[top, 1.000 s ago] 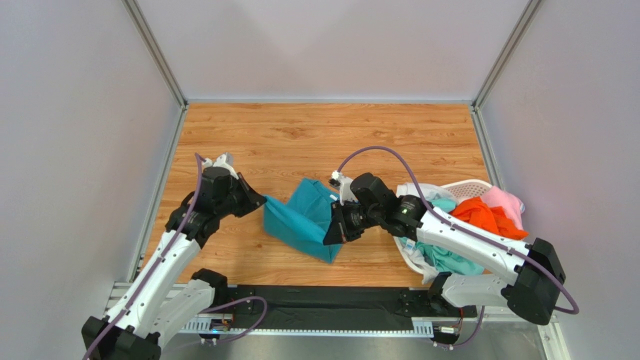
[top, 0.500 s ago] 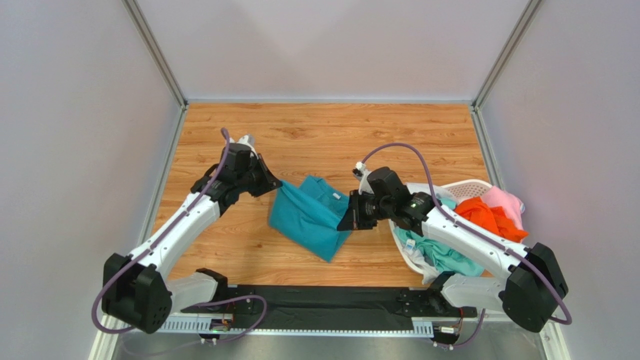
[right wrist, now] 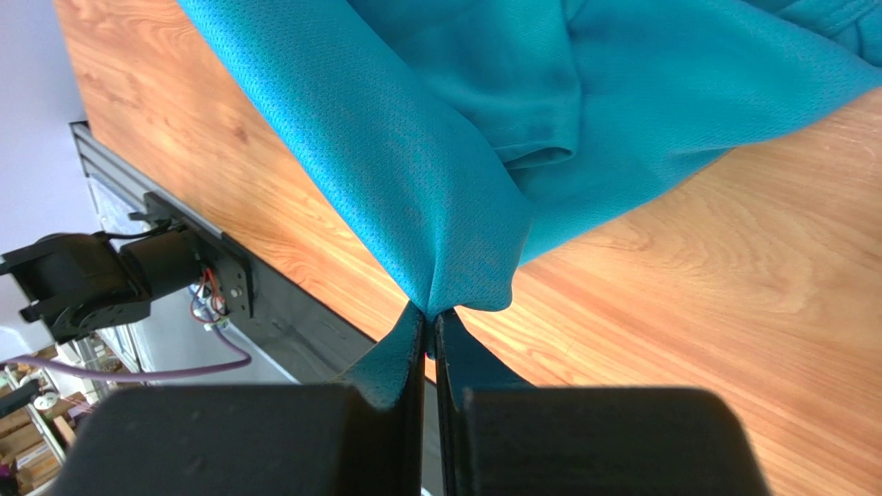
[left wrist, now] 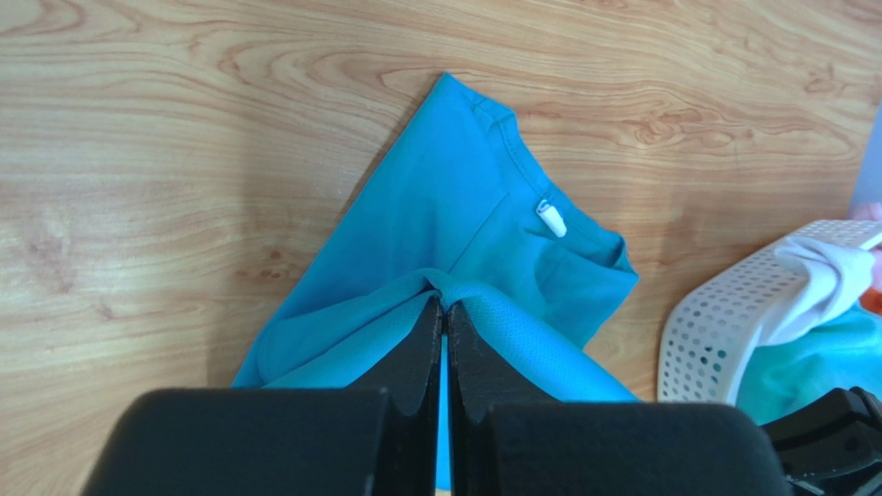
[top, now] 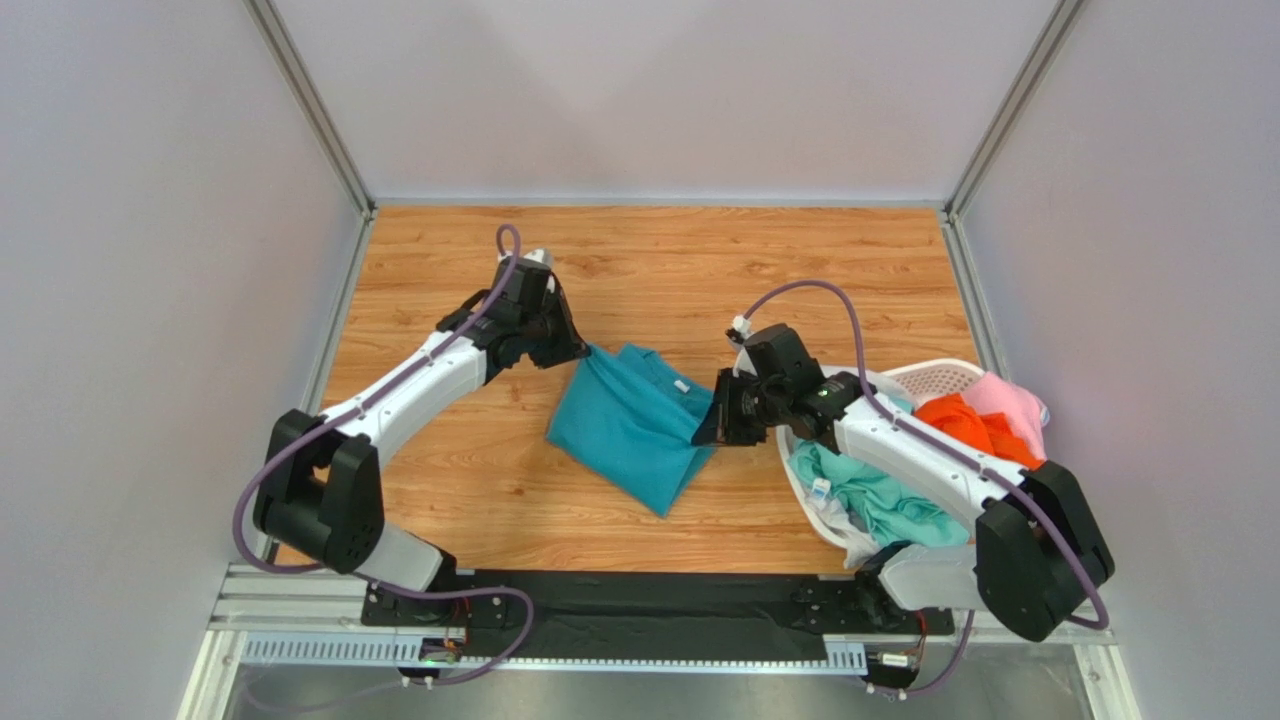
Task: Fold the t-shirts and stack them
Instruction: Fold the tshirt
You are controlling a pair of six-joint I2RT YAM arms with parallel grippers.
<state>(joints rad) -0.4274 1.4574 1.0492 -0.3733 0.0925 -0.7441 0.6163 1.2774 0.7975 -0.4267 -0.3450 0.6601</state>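
The left arm [top: 403, 393] reaches forward and in toward the middle, bent sharply at the elbow, with the wrist angled to the right. The left gripper [top: 580, 350] has its jaws pressed together, pinching a fold of the shirt [top: 639, 435]. The right arm [top: 920, 453] stretches leftward, its wrist pointing at the other arm. The right gripper [top: 708, 429] is likewise clamped tight on the shirt's edge. The two grippers face each other, apart.

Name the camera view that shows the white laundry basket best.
Top external: the laundry basket appears nearly whole, shirts piled inside, the right arm crossing it. Left wrist catches only a corner of its perforated wall. Right wrist shows none of it.
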